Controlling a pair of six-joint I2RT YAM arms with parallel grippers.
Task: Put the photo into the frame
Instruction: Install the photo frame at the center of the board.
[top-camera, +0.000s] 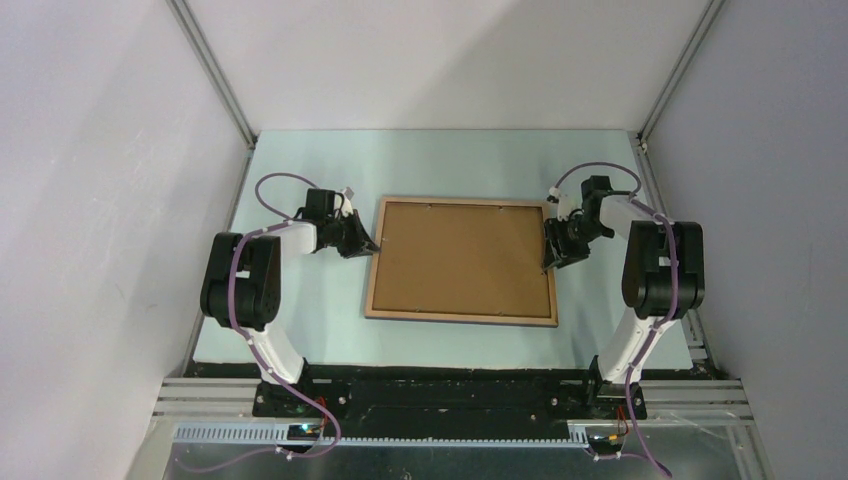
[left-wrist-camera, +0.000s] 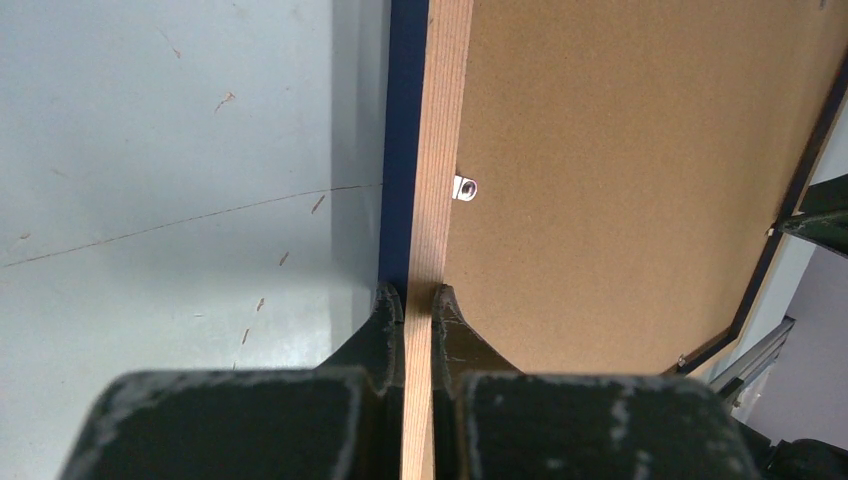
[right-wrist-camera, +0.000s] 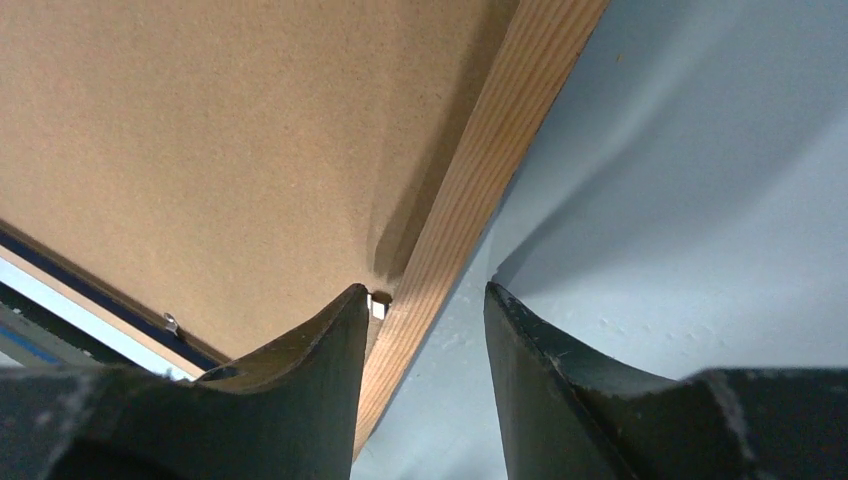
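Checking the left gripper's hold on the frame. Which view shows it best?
Left wrist view: the left gripper is shut on the frame border. Top external shows it small at the frame's left edge; right wrist shows only the right gripper, open.

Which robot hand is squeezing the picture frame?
The left gripper: it is clamped shut on the frame along its wooden edge. The right gripper only straddles the opposite edge, open, with a gap showing.

- No legible text, label, brand, number or sign in any view.
- Unmarked throughout: frame (top-camera: 371, 270), backing board (top-camera: 462, 258), desk (top-camera: 450, 160).
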